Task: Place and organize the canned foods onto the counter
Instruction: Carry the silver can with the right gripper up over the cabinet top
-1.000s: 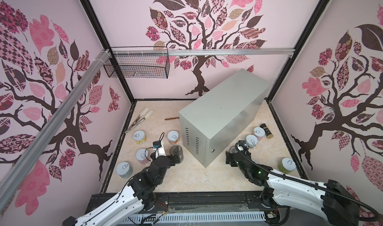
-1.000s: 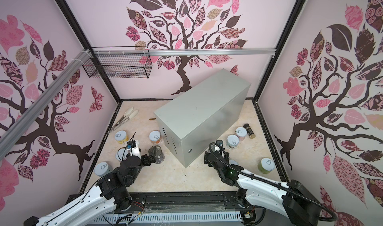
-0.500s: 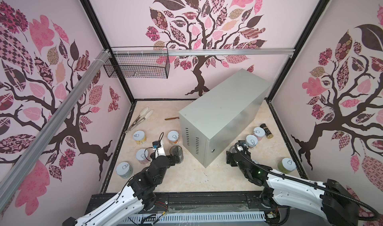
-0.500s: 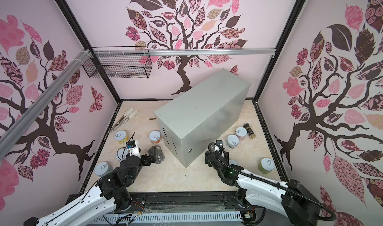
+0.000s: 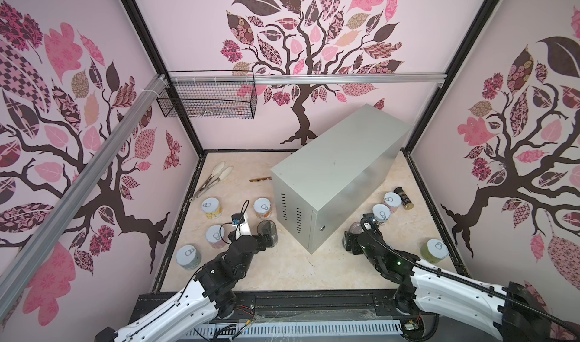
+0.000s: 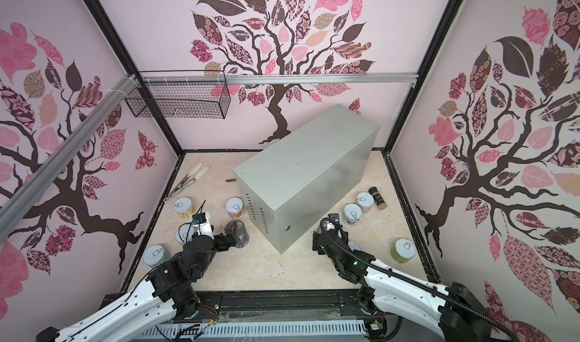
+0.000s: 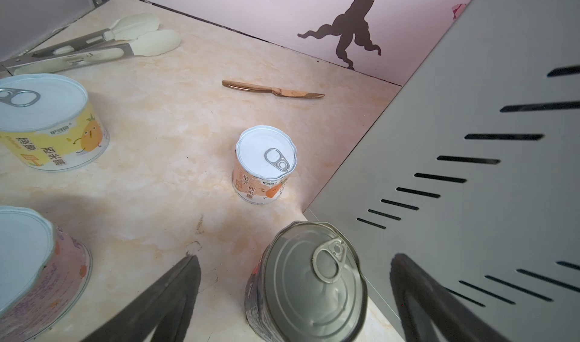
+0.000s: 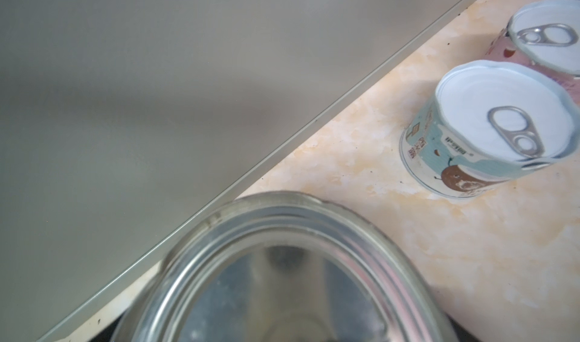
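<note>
The counter [image 5: 339,174] is a grey metal cabinet standing askew mid-floor. My left gripper [image 5: 266,235] stands open around a tall dark-labelled can [image 7: 314,287], with a gap on each side between the can and the fingers [image 7: 175,293]. My right gripper [image 5: 353,235] is around another tall can [image 8: 282,277] beside the counter's door; that can's metal end fills the lower middle of the right wrist view and hides the jaws. Short cans stand on the floor: yellow [image 5: 211,208], orange [image 5: 263,208], pink [image 5: 216,236] and blue-grey [image 5: 187,257] on the left, teal [image 5: 381,213], pink [image 5: 393,201] and green [image 5: 436,250] on the right.
A dark spice jar [image 5: 403,196] lies behind the right-hand cans. Tongs [image 5: 212,177] and a copper knife [image 5: 260,179] lie at the back left of the floor. A black wire basket [image 5: 207,99] hangs on the back-left rail. Walls enclose the floor on three sides.
My right gripper's jaws have drawn in slightly around the tall can. The left arm and all the cans stay where they were.
</note>
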